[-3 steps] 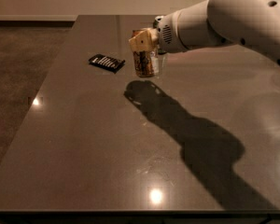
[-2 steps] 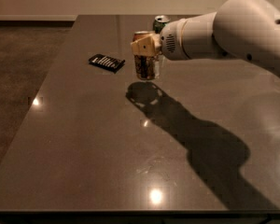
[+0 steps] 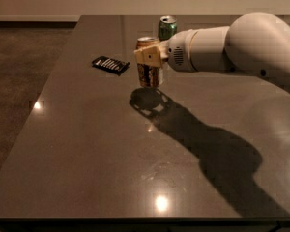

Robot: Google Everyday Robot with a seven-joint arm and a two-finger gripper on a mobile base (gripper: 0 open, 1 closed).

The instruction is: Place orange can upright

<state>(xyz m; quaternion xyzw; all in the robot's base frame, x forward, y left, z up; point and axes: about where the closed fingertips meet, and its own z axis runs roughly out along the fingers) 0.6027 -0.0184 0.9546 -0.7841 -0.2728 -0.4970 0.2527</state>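
Observation:
The orange can [image 3: 148, 75] has a mottled orange-brown and silver label and a silver top. It is held upright at the middle of the dark table [image 3: 87, 144]. My gripper [image 3: 152, 57] reaches in from the right on the white arm [image 3: 232, 50] and is shut on the can's upper half. Its beige fingers [image 3: 148, 57] cover part of the label. The can's base is at or just above the tabletop, with its shadow right under it; I cannot tell whether it touches.
A green can [image 3: 167, 27] stands upright behind the gripper, toward the table's far edge. A flat black packet [image 3: 110, 65] lies left of the orange can. The table's left edge drops to brown carpet [image 3: 24, 81].
The arm has barely come down with the orange can, and I cannot tell whether the can now touches the table. The green can has come into view behind the arm.

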